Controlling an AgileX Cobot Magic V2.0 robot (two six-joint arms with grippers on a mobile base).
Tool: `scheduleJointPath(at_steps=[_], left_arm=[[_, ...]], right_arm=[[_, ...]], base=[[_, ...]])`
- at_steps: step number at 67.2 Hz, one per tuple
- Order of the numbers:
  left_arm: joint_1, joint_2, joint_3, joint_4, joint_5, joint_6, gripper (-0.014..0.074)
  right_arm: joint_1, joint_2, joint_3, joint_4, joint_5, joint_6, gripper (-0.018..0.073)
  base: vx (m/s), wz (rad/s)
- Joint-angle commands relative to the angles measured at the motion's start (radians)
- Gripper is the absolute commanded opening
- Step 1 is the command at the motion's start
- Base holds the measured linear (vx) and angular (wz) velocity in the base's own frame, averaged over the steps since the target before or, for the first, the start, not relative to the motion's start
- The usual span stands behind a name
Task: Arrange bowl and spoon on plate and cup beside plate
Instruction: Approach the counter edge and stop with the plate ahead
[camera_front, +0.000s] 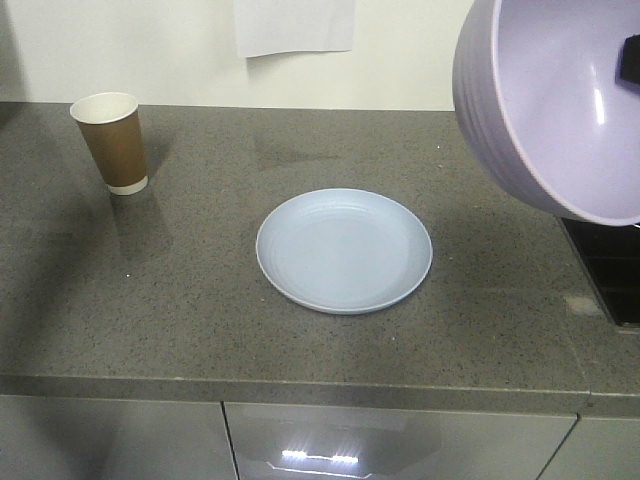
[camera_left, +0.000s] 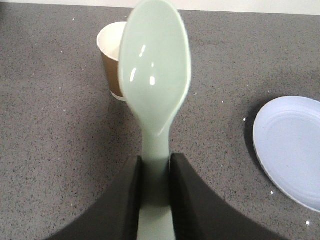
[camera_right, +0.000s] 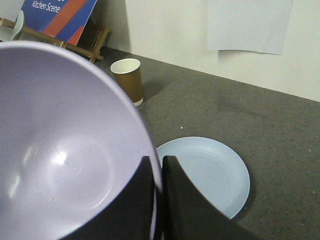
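1. Right end effector (camera_right: 157, 167): closed down on the rim of the bowl (camera_right: 65, 150), one finger inside the wall and one outside. The bowl is in the air, up and to the right of the plate (camera_front: 344, 250), tilted with its mouth toward the front camera.
2. Left end effector (camera_left: 156, 167): pinched shut on the handle of the spoon (camera_left: 155, 75), scoop pointing away from the wrist. The spoon is airborne; in the left wrist view the plate lies off to its right.
3. Cup (camera_front: 112, 140): upright on the surface (camera_front: 200, 300), well left of the plate and farther back, not touching it.
4. Handling, my read:
   - Bowl: smooth rigid plastic, probably light. The rim pinch works but the bowl may pivot in it, so level it before setting down on the plate centre.
   - Spoon: thin and light, and the flat handle suits a pinch. It could skate on smooth plastic at release.
   - Cup: paper, crushable and tippy. Take it mid-wall with a gentle squeeze.
5. Surface: dark grey speckled stone look, flat and slightly glossy. The plate has nothing on it.
6. Room:
   - Pale wall behind the plate with a paper sheet (camera_front: 295, 25) on it.
   - Glossy cabinet fronts (camera_front: 400, 445) below the front edge.
   - Dark gridded panel (camera_front: 605, 270) to the right of the plate.
   - "Kitchen Scene" sign (camera_right: 57, 15) on a wooden stand (camera_right: 95, 40) beyond the cup.
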Motion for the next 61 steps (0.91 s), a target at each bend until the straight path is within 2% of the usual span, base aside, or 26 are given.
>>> scheduleJointPath(at_steps=[1,61], left_arm=[[-0.002,-0.027,-0.026,-0.028,-0.052,0.000,-0.0006],[-0.002,-0.027,-0.026,-0.028,-0.052,0.000,-0.0006]], right_arm=[[-0.003,-0.008,-0.032,0.060,-0.039,-0.005,-0.0006],[-0.003,-0.008,-0.032,0.060,-0.039,-0.005,-0.0006]], base=[[0.07,-0.02],[0.05,-0.01]])
